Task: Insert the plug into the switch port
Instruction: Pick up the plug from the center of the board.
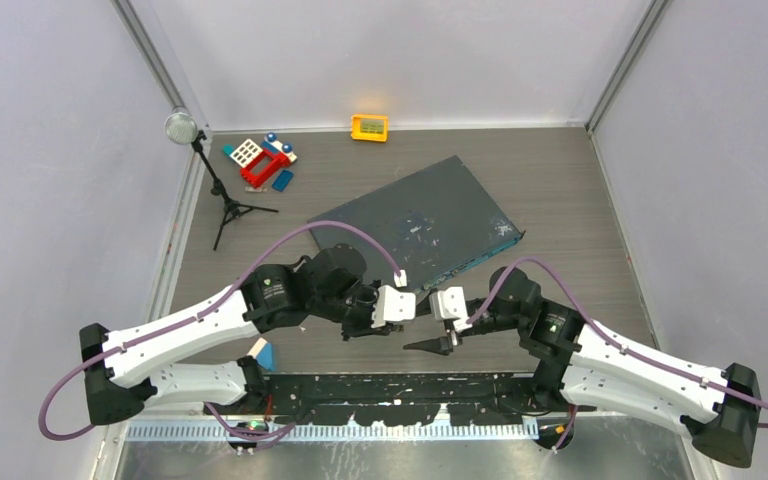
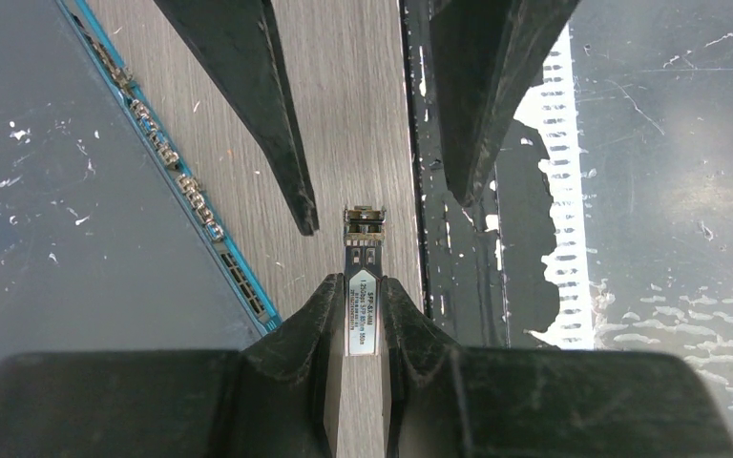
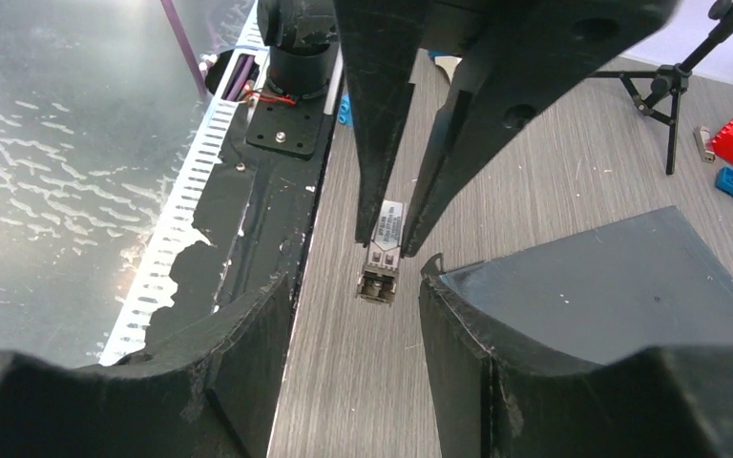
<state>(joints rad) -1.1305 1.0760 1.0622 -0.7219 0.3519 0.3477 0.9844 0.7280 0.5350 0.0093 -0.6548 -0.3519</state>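
Plug (image 2: 363,258) in left gripper (image 2: 361,286) (rear half hidden); switch port row (image 2: 191,186) indistinct.

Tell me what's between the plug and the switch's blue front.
Bare tabletop runs from the plug to the blue front, with the tip of one finger of the right gripper hanging over it. The left wrist view shows this.

Bright, even light was cast from above; only faint shadows were thrown. Mottled glare was caught on the metal sheet (image 3: 48,143) at the left of the right wrist view.
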